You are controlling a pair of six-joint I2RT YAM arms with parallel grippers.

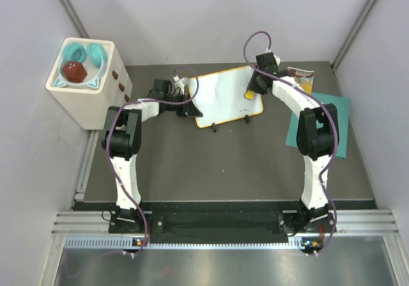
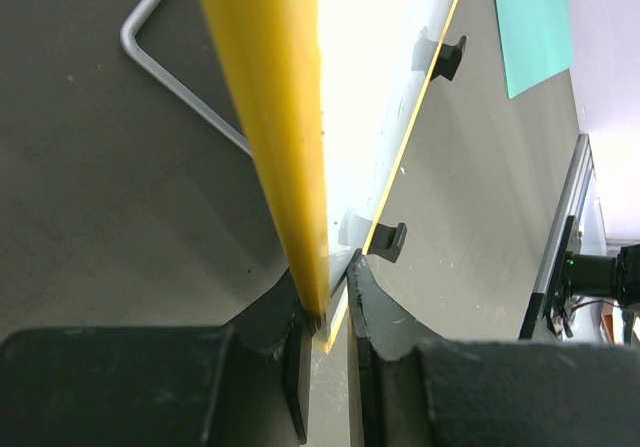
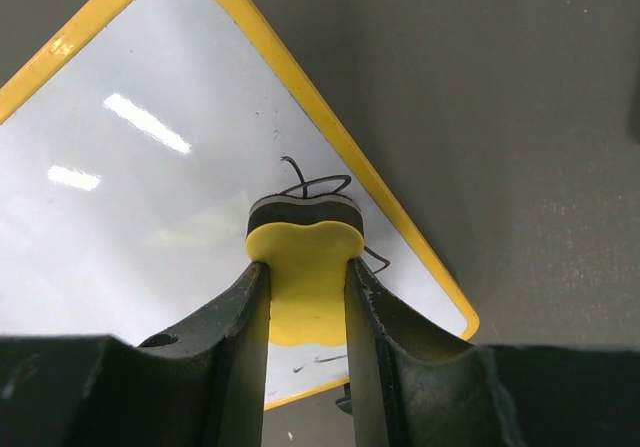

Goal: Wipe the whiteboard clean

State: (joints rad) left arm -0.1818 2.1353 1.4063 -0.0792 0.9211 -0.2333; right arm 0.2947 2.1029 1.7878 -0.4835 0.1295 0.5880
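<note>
The whiteboard (image 1: 223, 97), white with an orange-yellow rim and small black feet, lies at the back middle of the dark table. My left gripper (image 1: 190, 107) is shut on its left edge; in the left wrist view both jaws clamp the yellow rim (image 2: 270, 117). My right gripper (image 1: 254, 89) is shut on a yellow eraser (image 1: 250, 95) and presses it onto the board's right end. In the right wrist view the eraser (image 3: 305, 267) sits on the whiteboard (image 3: 150, 197) near its corner. Black scribbles (image 3: 322, 180) show just beyond it, and some more beneath it.
A white box (image 1: 89, 97) holding teal pieces and a dark red object stands at the back left. A teal sheet (image 1: 327, 129) lies under the right arm, with a small picture book (image 1: 301, 78) behind it. A bent metal wire (image 2: 175, 82) lies behind the board. Walls close both sides.
</note>
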